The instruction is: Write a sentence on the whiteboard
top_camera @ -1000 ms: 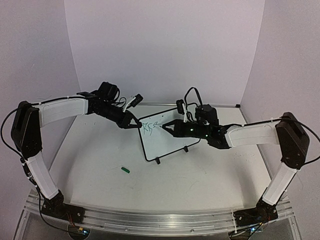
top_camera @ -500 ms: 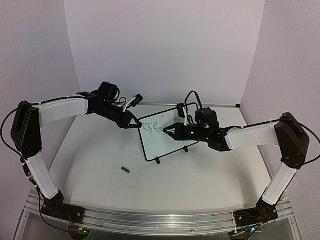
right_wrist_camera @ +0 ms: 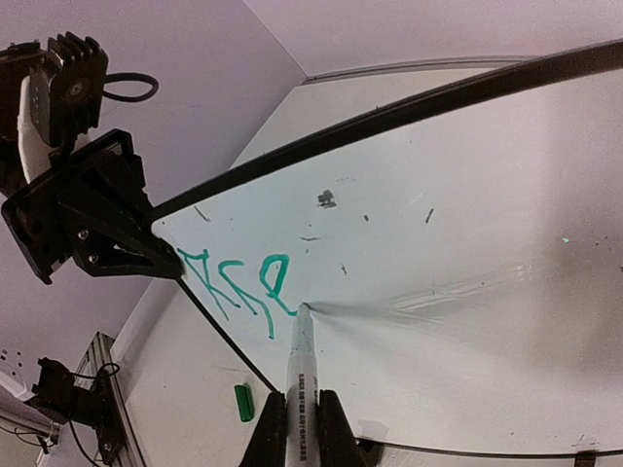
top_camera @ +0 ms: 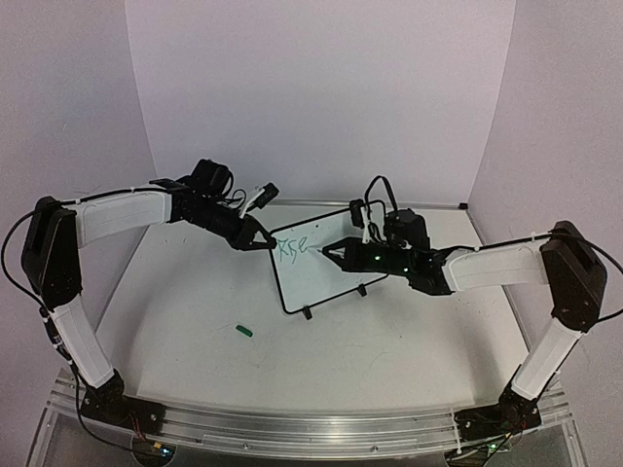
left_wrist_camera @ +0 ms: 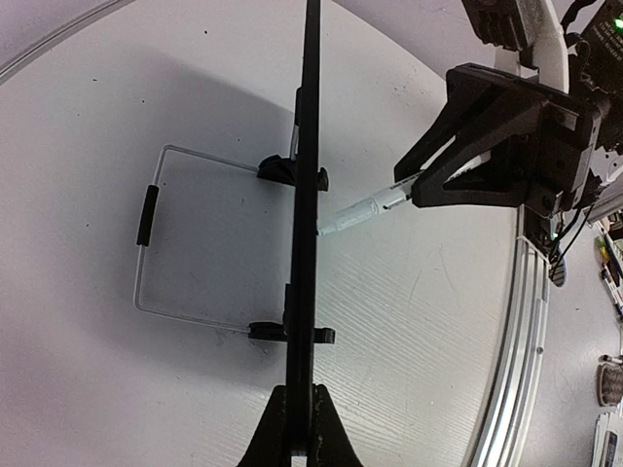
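The whiteboard [top_camera: 326,277] stands tilted on its feet at mid-table. My left gripper [top_camera: 261,240] is shut on its upper left corner. In the left wrist view the black frame [left_wrist_camera: 307,175] runs edge-on up from that left gripper [left_wrist_camera: 302,394]. The sentence [top_camera: 292,247] is a few green letters near that corner, large in the right wrist view [right_wrist_camera: 243,287]. My right gripper [right_wrist_camera: 301,399] is shut on a white marker [right_wrist_camera: 300,350]. The marker's tip touches the board at the end of the last green letter. From above, the right gripper [top_camera: 336,252] hovers over the board's middle.
A green marker cap [top_camera: 243,331] lies on the table in front of the board's left side, also in the right wrist view [right_wrist_camera: 243,402]. A wire stand [left_wrist_camera: 146,214] sticks out behind the board. An aluminium rail [top_camera: 292,423] edges the near side of the table.
A third green letter has appeared as the marker tip traced a loop and tail. The right gripper shifted slightly over the board. The left arm and the board stayed put.
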